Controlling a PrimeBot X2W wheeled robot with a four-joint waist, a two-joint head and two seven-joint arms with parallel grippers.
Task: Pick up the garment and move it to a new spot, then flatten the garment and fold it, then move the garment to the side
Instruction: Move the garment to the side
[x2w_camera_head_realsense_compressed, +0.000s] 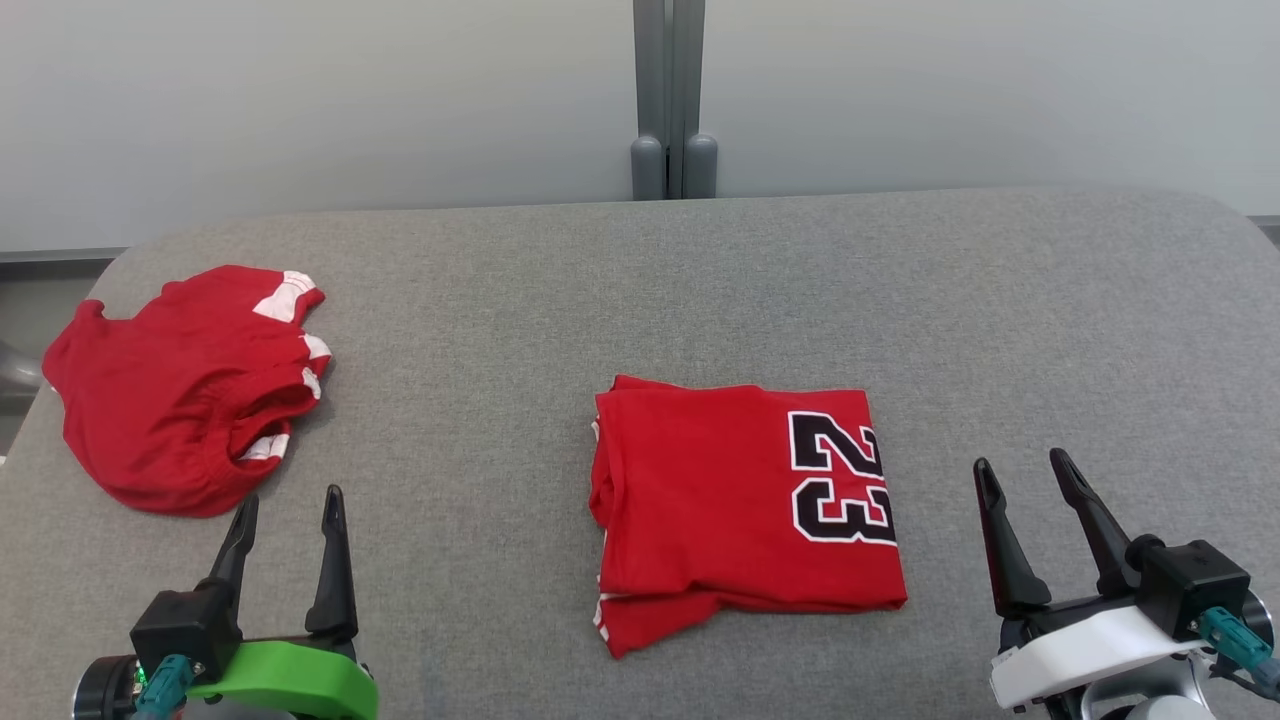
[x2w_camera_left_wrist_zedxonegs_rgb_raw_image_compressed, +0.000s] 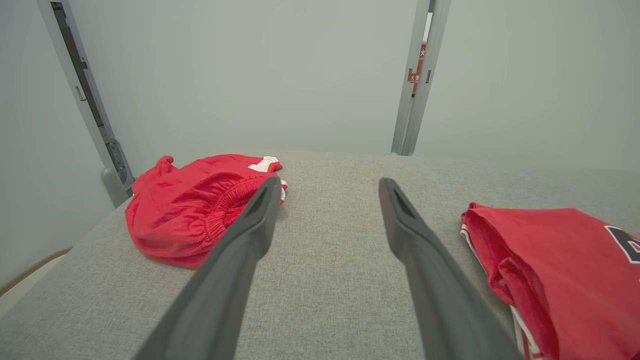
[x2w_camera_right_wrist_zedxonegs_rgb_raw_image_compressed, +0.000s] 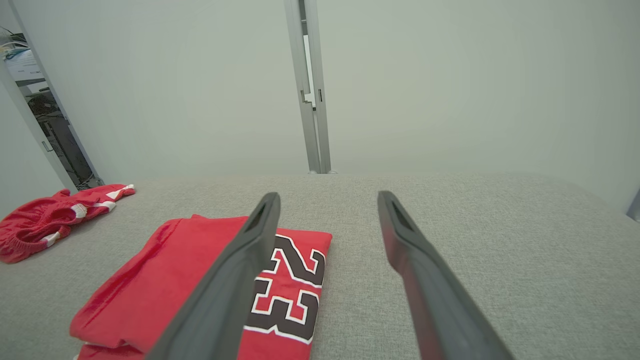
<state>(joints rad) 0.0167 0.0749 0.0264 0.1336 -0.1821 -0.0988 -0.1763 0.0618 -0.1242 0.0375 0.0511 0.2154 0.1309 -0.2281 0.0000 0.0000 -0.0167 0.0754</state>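
2-fingered left hand (x2w_camera_head_realsense_compressed: 290, 497), right hand (x2w_camera_head_realsense_compressed: 1021, 460), both splayed

Folded red jersey with black 23 (x2w_camera_head_realsense_compressed: 740, 510) lies mid grey fabric tabletop (x2w_camera_head_realsense_compressed: 640, 290). Crumpled red shorts (x2w_camera_head_realsense_compressed: 180, 390) at far left, well apart. Left gripper (x2w_camera_head_realsense_compressed: 290, 497) just before the shorts; right gripper (x2w_camera_head_realsense_compressed: 1022, 460) right of the jersey.

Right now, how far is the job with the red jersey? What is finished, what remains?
Done: the red number 23 jersey lies folded near the middle of the grey table. In hand: nothing; the left gripper and right gripper are open, apart from the cloth. Left: moving the jersey to the side. The red shorts at the left lie crumpled.
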